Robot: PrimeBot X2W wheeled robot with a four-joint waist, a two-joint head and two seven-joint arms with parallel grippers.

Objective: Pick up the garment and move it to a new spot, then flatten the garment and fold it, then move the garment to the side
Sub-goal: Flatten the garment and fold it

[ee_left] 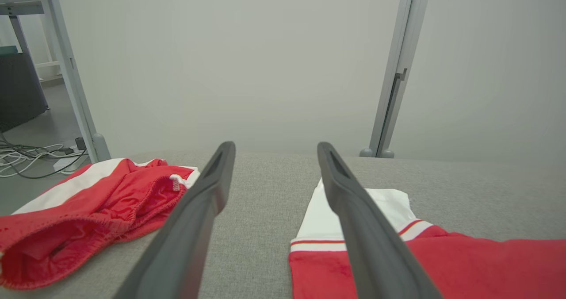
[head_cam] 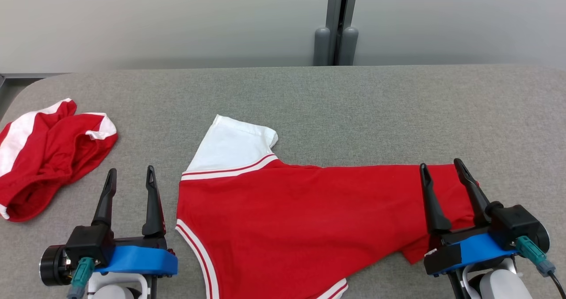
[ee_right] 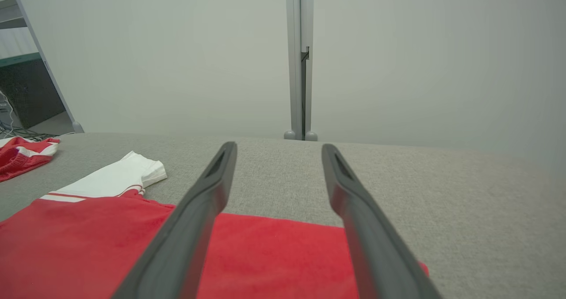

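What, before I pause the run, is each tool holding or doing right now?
Left tool: open, holding nothing.
Right tool: open, holding nothing, over the red shirt's end.

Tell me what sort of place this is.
Probably a lab or office test bay: a grey fabric-covered table, pale partition panels joined by a metal post, and loose cables on the floor.

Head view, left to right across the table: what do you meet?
A crumpled red-and-white garment → left hand, open → red shirt with a white sleeve, spread out → right hand, open, over the shirt's right end.
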